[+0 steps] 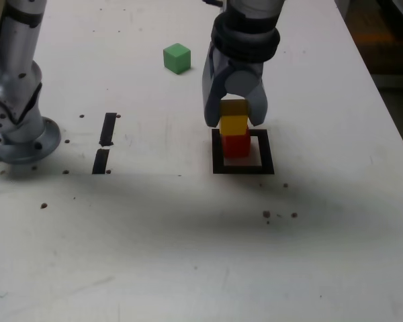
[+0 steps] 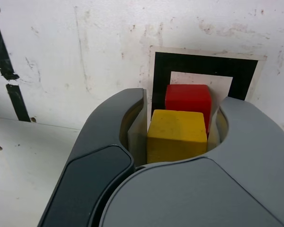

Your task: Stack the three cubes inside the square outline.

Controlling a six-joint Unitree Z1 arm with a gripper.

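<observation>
The red cube (image 1: 237, 145) sits inside the square outline (image 1: 243, 168), a black tape frame with a white centre. The yellow cube (image 1: 233, 124) rests right on top of it, and my gripper (image 1: 235, 121) comes down from above, shut on it with one finger on each side. In the wrist view the yellow cube (image 2: 176, 135) fills the gap between the dark fingers, with the red cube (image 2: 188, 100) and the outline (image 2: 201, 64) beyond it. The green cube (image 1: 177, 58) stands alone farther back, toward the exterior view's left of the gripper.
The arm's metal base (image 1: 17, 137) stands at the exterior view's left. Two short black tape strips (image 1: 108, 129) (image 1: 101, 161) lie between the base and the outline. The white table's edge (image 1: 389, 114) runs down the exterior view's right.
</observation>
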